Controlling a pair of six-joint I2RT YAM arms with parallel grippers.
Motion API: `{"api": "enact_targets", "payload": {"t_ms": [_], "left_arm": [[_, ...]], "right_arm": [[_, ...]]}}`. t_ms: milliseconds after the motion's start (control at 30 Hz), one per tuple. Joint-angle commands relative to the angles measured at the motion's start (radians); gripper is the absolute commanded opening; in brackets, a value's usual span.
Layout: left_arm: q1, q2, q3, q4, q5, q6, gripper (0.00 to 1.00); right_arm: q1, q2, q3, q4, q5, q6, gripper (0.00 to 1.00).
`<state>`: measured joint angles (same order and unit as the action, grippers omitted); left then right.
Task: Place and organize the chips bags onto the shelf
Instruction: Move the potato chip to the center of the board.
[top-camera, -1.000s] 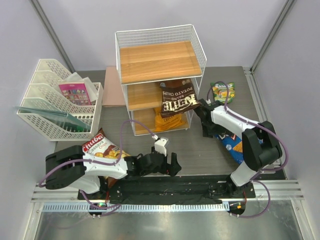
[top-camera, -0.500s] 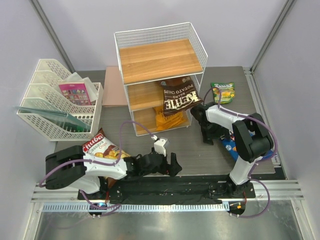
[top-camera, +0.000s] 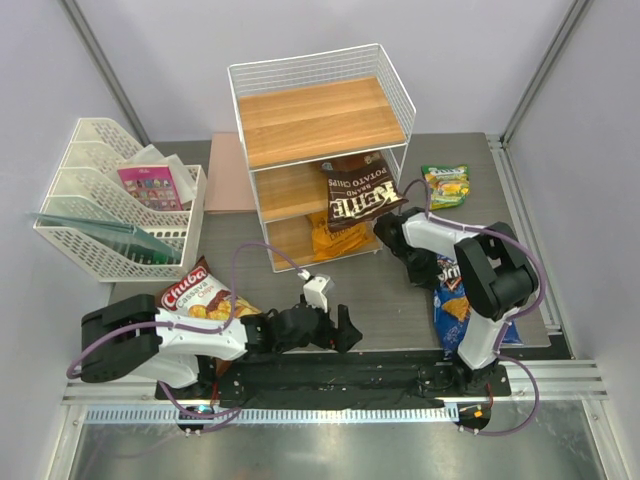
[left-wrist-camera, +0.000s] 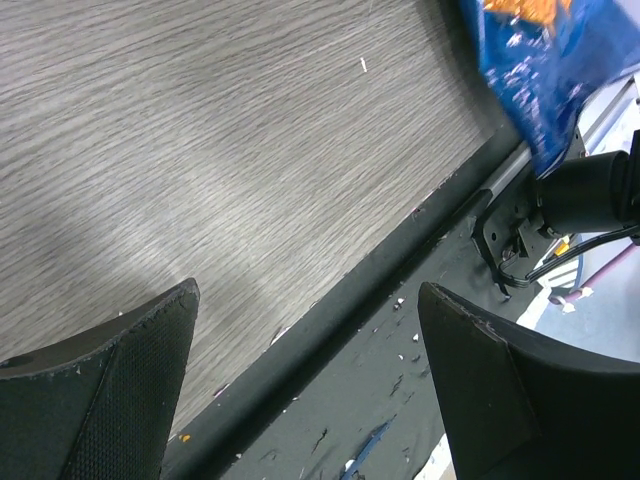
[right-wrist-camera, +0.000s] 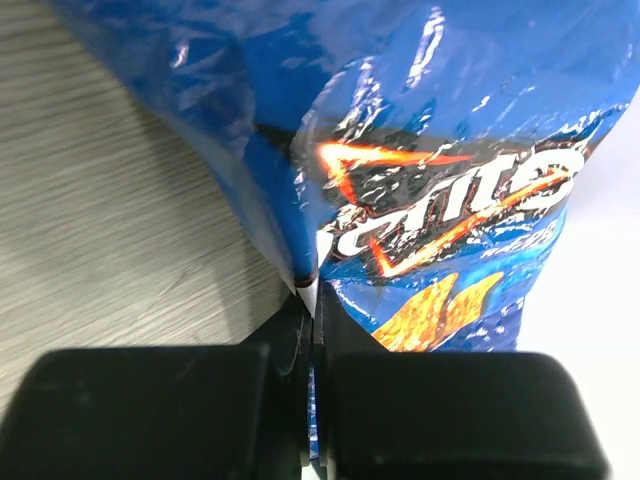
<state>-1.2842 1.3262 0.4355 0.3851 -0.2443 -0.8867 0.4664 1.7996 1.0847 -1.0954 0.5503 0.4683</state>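
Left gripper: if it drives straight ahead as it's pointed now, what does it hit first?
Left gripper points along the table's near edge. Bare table lies ahead, then probably the near end of the blue Doritos bag. Depth is unclear.

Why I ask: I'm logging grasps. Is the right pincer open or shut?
Shut on the blue Doritos bag: the right pincer pinches its edge, jaws together.

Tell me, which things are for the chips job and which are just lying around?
For the job: shelf, brown Kettle bag, orange bag, blue Doritos bag, green-yellow bag, Chuba bag.
Just lying about: white file tray, pink packet.
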Motion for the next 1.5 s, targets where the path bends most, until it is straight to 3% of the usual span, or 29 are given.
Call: {"api": "enact_targets", "payload": {"t_ms": [0, 233, 533, 733, 1000, 1467], "left_arm": [[0.005, -0.004, 0.006, 0.024, -0.024, -0.006, 0.9], [0.016, 0.002, -0.018, 0.028, -0.062, -0.049, 0.93], [0.043, -0.056, -0.077, -0.009, -0.105, -0.107, 0.95], [0.054, -0.032, -0.041, -0.055, -0.124, -0.08, 0.95], [0.074, -0.013, -0.017, -0.066, -0.098, -0.066, 0.95], [0.074, -0.081, -0.043, -0.138, -0.124, -0.072, 0.95]], "right_arm": [[0.092, -0.019, 0.001, -0.017, -0.033, 0.047, 0.01], [0.332, -0.028, -0.014, 0.002, -0.11, 0.156, 0.01], [0.465, -0.069, 0.083, -0.035, -0.158, 0.257, 0.01], [0.442, -0.126, 0.035, 0.0, -0.099, 0.27, 0.08], [0.269, -0.209, -0.042, 0.101, -0.104, 0.191, 0.06], [0.164, -0.062, 0.09, 0.189, -0.086, 0.073, 0.06]]}}
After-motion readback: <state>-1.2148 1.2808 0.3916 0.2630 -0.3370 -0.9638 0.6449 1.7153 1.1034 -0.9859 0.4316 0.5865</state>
